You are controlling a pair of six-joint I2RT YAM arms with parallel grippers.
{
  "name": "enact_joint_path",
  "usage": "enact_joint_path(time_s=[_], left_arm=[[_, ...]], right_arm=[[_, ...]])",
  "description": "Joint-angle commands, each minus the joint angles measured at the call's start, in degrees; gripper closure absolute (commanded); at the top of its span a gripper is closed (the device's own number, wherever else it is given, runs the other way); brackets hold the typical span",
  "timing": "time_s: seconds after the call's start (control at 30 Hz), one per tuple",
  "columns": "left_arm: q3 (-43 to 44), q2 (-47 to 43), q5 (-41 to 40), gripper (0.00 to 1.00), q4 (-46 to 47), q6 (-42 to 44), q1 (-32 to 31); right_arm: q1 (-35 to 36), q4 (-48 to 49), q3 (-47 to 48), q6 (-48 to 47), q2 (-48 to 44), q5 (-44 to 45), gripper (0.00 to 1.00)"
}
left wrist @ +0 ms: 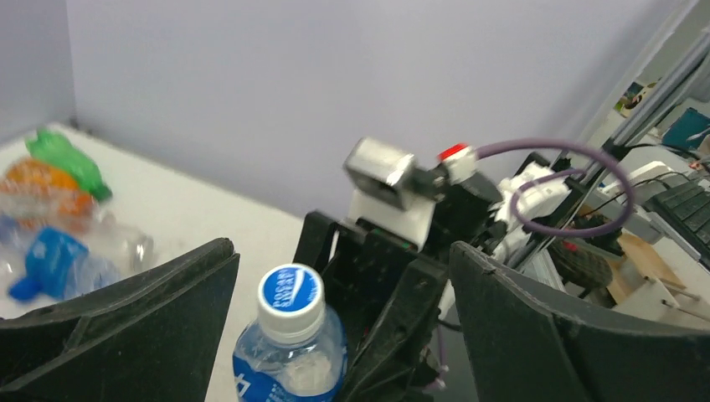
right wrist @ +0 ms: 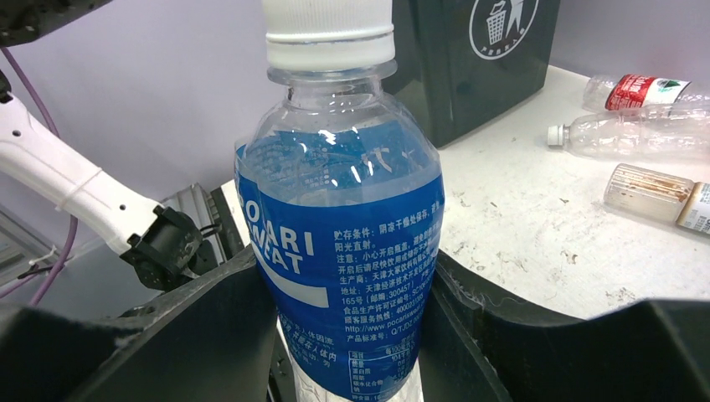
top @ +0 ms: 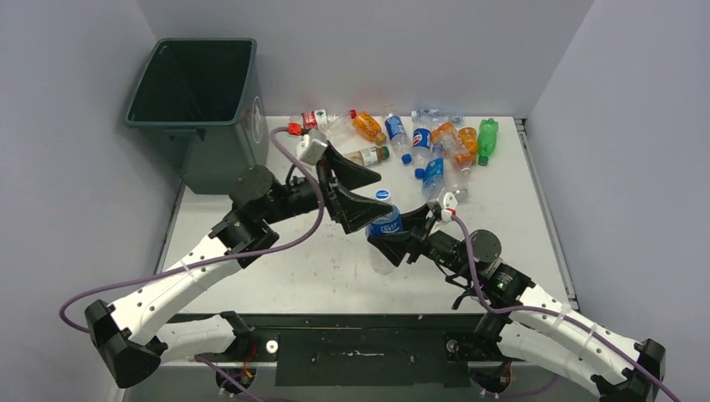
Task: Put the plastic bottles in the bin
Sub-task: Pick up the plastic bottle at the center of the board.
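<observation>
Nearest of all, the two arms are reaching out from the near edge of the surface [top: 318, 268] and bending in toward the middle. Just past them, the right end effector [right wrist: 347, 280] is squeezing a blue-label bottle [right wrist: 343, 209] around its belly, one finger pressing on each side. It seems to be holding that bottle up off the surface, with the cap pointing up. The left end effector [top: 368, 191] is moving in toward the bottle with its fingers spread wide apart, one on each side of the cap and not touching it.

I think the bottle is being passed between the arms. To do that well, one end effector should be gripping hard before the other is letting go, or the bottle is going to drop. The plastic looks smooth and squashy, so grabbing below the cap seems safer.

Farther off, one stray bottle [top: 368, 156] is lying near the left end effector, so a low swing could be knocking it. The other bottles [top: 435, 142] are lying in a heap by the back wall.

Farthest away on the left, the bin [top: 222, 159] is standing in the back corner with its top open. Its rim is sitting high, so the bottle needs lifting up over it. Walls are closing in on both sides, and the middle is giving the most room.
</observation>
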Motion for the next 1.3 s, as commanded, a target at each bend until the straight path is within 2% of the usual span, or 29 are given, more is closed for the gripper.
enact_joint_path(time_s=[0.0,0.1,0.3,0.37,0.5,0.6,0.67,0.77,0.9,0.93,1.0,1.03,1.1,1.13,1.17,1.27], left_arm=[[3.3,2.3,2.2,0.04,-6.6,-1.5,0.1],[4.4,3.6,2.1,0.02,-8.4,-0.8,0.0],[4.7,4.8,1.9,0.34,-9.4,0.2,-0.6],[4.7,4.9,1.9,0.39,-9.4,0.7,-1.1],[4.3,5.3,1.0,0.42,-10.1,2.2,-2.2],[4.1,5.7,0.1,0.37,-11.2,3.6,-3.1],[3.7,5.8,-0.3,0.37,-11.5,4.3,-3.5],[2.8,5.6,-0.8,0.53,-11.4,5.2,-3.9],[2.5,5.7,-0.8,0.82,-11.7,5.6,-3.9],[2.7,5.9,-0.6,0.85,-11.9,5.6,-3.9],[2.6,6.1,-0.5,0.82,-12.3,5.7,-4.0],[2.5,6.2,-0.4,0.75,-12.4,5.7,-4.0],[2.0,5.9,-0.8,0.49,-12.3,5.6,-4.2],[1.7,5.8,-1.2,0.42,-12.1,5.5,-4.1],[1.5,5.5,-1.4,0.39,-12.0,5.5,-4.2],[0.9,4.8,-2.1,0.40,-11.9,6.1,-4.2]], right_arm=[[1.0,2.2,2.1,-1.4,0.8,0.1,0.69],[1.4,2.4,2.3,-1.6,1.2,0.3,0.69],[2.2,2.8,2.6,-1.8,1.6,0.6,0.70],[2.4,2.8,2.6,-1.8,1.5,0.9,0.70],[2.7,2.8,2.7,-1.9,1.5,1.0,0.70],[2.9,3.0,2.7,-1.7,1.5,1.0,0.70],[3.0,3.1,2.7,-1.5,1.3,1.0,0.70],[3.2,3.0,2.8,-1.5,1.0,1.0,0.70],[3.3,2.8,2.7,-1.5,0.4,1.2,0.70],[3.3,2.8,2.6,-1.4,0.3,1.3,0.70],[3.4,2.8,2.6,-1.4,-0.1,1.4,0.70],[3.5,2.8,2.6,-1.4,-0.2,1.4,0.71],[3.5,2.8,2.6,-1.3,-0.5,1.4,0.71],[3.5,2.8,2.6,-1.3,-0.6,1.5,0.71],[3.4,2.8,2.5,-1.3,-0.8,1.6,0.71],[3.5,2.8,2.4,-1.2,-1.3,1.6,0.71]])
